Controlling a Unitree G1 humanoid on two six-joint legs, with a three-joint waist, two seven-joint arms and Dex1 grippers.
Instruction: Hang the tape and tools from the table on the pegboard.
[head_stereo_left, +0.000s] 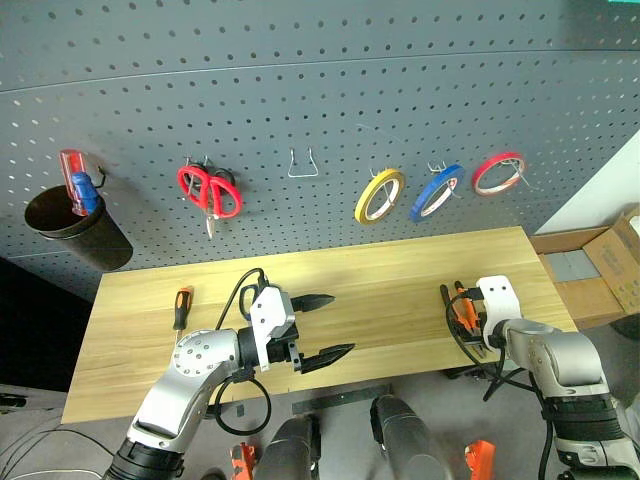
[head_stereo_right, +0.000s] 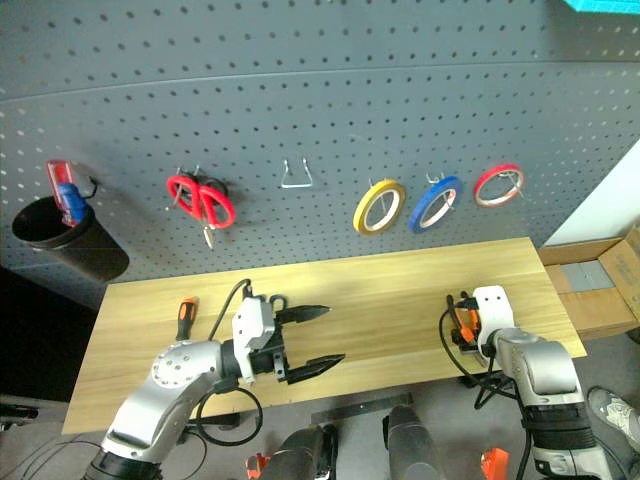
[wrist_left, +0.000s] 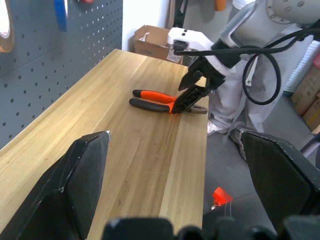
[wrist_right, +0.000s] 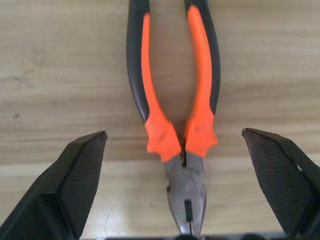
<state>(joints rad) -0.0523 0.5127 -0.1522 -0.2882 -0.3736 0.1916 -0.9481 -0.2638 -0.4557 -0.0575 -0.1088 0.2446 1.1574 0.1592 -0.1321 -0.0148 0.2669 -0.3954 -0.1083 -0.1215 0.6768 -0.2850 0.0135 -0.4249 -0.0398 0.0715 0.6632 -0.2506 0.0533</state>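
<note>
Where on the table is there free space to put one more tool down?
The table is bare between the dark loop-handled tool partly hidden behind the left gripper and the pliers near its right end, especially along the pegboard side. The open left gripper hovers mid-front; the open right gripper straddles the pliers.

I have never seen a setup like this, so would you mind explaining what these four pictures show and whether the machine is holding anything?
It is a humanoid robot with two arms, each ending in a two-fingered black gripper. Two pictures come from cameras on its head, looking down at a wooden table and a pegboard. The other two come from cameras on each wrist, looking along the fingers.

The left gripper is open and empty above the table. The right gripper is open too, poised over pliers lying flat; it holds nothing yet. A screwdriver lies near the table's left end.

On the pegboard hang red scissors and yellow, blue and red tape rings.
</note>
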